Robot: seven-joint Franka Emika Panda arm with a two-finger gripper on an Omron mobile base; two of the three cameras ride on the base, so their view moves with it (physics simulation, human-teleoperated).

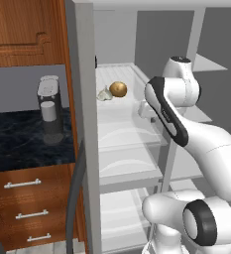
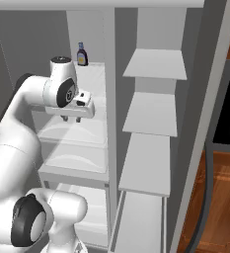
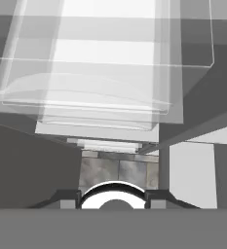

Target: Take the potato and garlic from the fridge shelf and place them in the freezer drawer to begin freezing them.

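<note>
My tool [image 2: 71, 118] is hanging over the front part of the fridge shelf [image 1: 118, 130], fingers pointing down. In the right base view the two short tips are showing under the hand, and in the hand view they are standing well apart with nothing between them, so I am judging it spread and carrying nothing.

The worry I am weighing is the reach. The potato [image 1: 118, 89] and the garlic [image 1: 104, 95] are sitting well back on the same shelf, toward its left side, and my tool is not near them yet. They are touching or nearly so, with the garlic just left of the potato and slightly nearer the front. Closing on one could nudge the other, and a round, smooth thing may roll off toward the shelf edge. The fridge's upright frame [image 1: 87, 124] is also standing close to their left, so a wide swing could clip it.

The potato is looking golden-brown, round and smooth-skinned. The garlic is looking off-white, lobed and smaller. A dark-capped sauce bottle [image 2: 81, 54] is standing at the shelf's far back.
</note>
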